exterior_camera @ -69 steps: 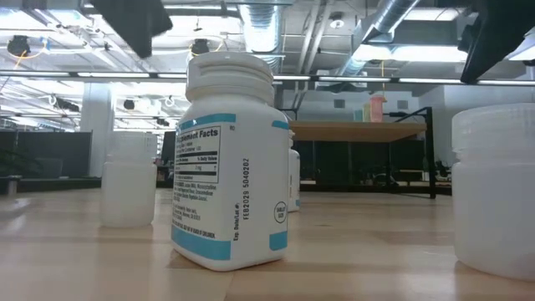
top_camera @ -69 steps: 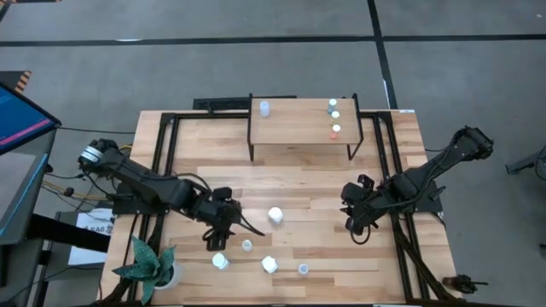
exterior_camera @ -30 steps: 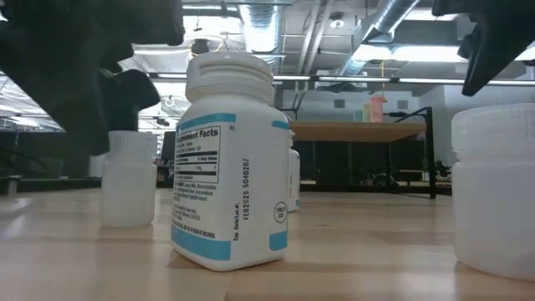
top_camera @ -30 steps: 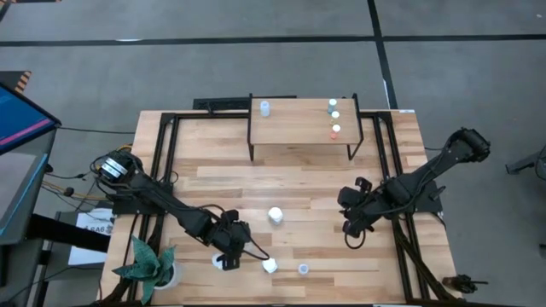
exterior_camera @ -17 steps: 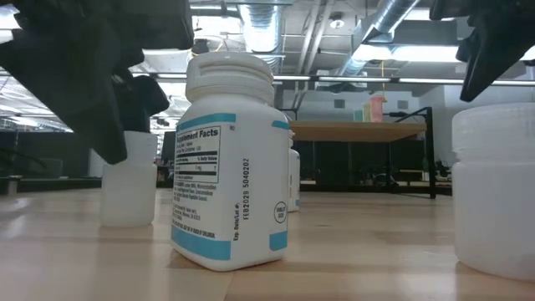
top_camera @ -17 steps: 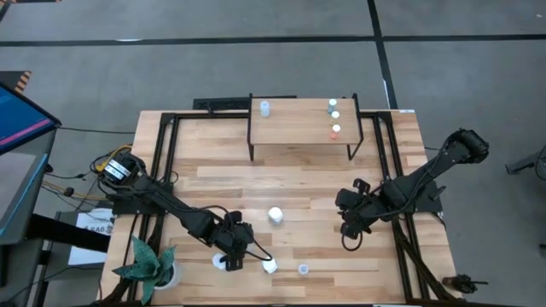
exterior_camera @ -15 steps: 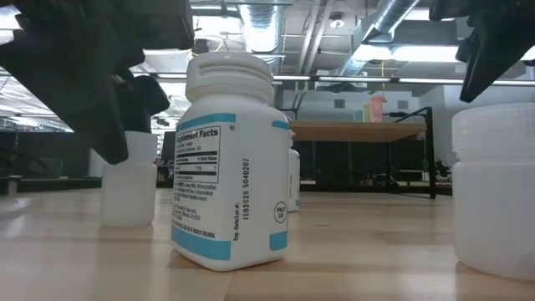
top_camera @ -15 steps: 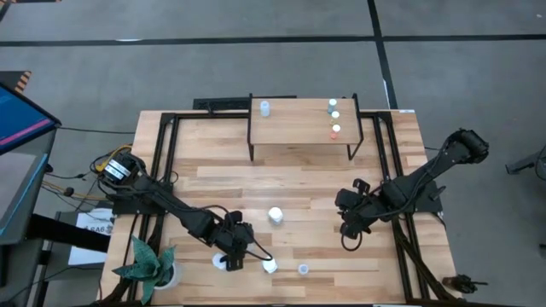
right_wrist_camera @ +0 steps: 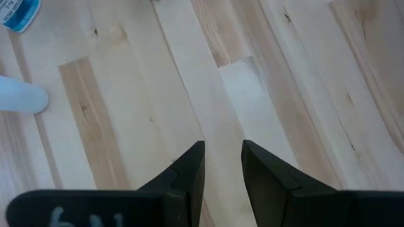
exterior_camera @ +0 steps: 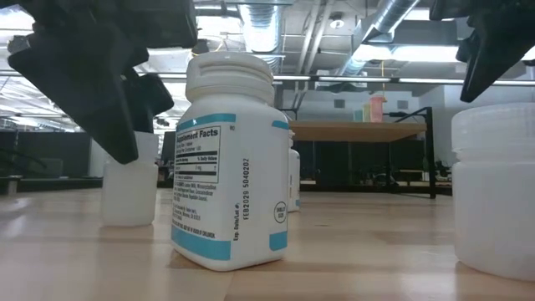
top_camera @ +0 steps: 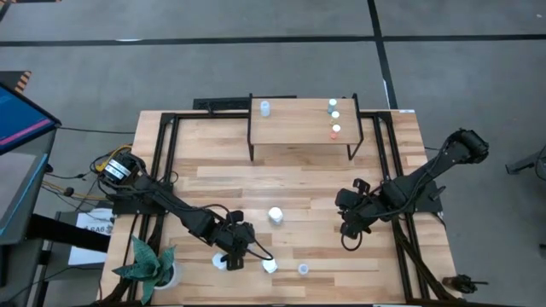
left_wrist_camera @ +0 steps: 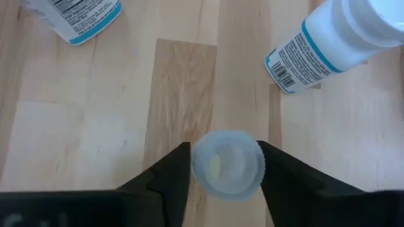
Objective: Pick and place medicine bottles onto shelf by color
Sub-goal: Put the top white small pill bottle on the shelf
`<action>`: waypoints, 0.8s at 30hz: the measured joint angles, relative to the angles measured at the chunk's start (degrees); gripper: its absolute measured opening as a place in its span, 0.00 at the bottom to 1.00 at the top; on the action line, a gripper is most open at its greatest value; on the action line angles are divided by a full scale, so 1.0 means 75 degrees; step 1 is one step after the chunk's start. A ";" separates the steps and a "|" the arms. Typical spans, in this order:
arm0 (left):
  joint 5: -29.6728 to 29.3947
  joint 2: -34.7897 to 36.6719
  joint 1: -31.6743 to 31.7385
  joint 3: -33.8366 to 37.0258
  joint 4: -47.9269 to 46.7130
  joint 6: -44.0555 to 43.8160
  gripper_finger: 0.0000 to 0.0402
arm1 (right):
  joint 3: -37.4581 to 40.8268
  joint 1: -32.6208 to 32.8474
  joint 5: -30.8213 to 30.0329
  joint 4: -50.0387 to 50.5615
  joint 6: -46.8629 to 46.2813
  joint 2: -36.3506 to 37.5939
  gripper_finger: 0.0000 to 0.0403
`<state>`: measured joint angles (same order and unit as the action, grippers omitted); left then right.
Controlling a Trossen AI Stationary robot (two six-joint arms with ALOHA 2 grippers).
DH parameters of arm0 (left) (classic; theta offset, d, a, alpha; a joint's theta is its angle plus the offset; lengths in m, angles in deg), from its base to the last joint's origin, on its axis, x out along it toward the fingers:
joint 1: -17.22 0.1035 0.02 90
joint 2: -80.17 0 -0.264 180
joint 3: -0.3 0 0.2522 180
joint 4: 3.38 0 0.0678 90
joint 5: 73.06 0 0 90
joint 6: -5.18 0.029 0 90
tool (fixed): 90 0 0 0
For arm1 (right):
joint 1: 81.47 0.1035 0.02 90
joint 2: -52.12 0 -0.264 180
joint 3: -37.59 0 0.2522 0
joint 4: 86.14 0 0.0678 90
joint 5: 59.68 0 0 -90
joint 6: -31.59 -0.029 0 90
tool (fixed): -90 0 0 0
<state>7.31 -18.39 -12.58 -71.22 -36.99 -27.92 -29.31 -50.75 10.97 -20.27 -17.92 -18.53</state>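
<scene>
My left gripper (top_camera: 232, 247) is down over a small pale-blue-capped bottle (left_wrist_camera: 227, 165) near the table's front left, shut on it. The bottle stands upright on the table (exterior_camera: 129, 192). Large white bottles stand around it (top_camera: 275, 215) (top_camera: 269, 266) (top_camera: 220, 263), and another pale-blue-capped one (top_camera: 303, 269) stands near the front edge. The shelf (top_camera: 299, 128) at the far side bears a pale-blue-capped bottle (top_camera: 264, 107) at its left end and white-capped blue, yellow and red ones (top_camera: 334, 116) at its right end. My right gripper (top_camera: 348, 228) hangs open and empty over bare table. My left gripper pinches the pale-blue-capped bottle by its cap (left_wrist_camera: 197, 165) between its two fingers, one on each side. The fingers (left_wrist_camera: 173, 173) come from above, pointing down. The bottle stays upright with its base on the table (exterior_camera: 127, 219).
Two white bottles with blue labels show close to the held bottle in the left wrist view (left_wrist_camera: 69, 16) (left_wrist_camera: 334, 38). A potted plant (top_camera: 149, 264) stands at the front left corner. Black frame rails (top_camera: 162, 145) run along the table's sides. Bare wood lies under my right gripper (right_wrist_camera: 223, 145).
My left gripper has come well down around the small pale-blue-capped bottle, which has stayed standing where it was. My right gripper has barely moved.
</scene>
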 joint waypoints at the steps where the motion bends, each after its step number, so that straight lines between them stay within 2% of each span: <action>1: 0.0001 0.0003 0.0000 -0.0003 0.0008 0.0078 0.34 | 0.0000 0.0000 0.0000 0.0000 0.0000 0.0000 0.31; 4: 0.0007 0.0005 0.0002 -0.0003 0.0025 0.0323 0.27 | 0.0000 0.0000 0.0003 0.0006 -0.0001 0.0000 0.31; 10: 0.0431 0.0008 0.0101 -0.0379 -0.0557 0.0853 0.26 | 0.0000 0.0000 0.0003 0.0006 -0.0004 0.0000 0.31; 17: 0.0434 0.0013 0.0546 -0.2079 -0.3081 0.2350 0.28 | 0.0000 0.0000 0.0003 -0.0039 -0.0007 0.0000 0.31; 24: 0.0850 0.0014 0.1789 -0.3875 -0.4695 0.4234 0.27 | 0.0000 0.0000 0.0003 -0.0041 -0.0007 0.0000 0.31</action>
<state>13.69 -18.29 0.84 -100.28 -72.20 3.84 -29.31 -50.75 10.99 -20.57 -17.97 -18.53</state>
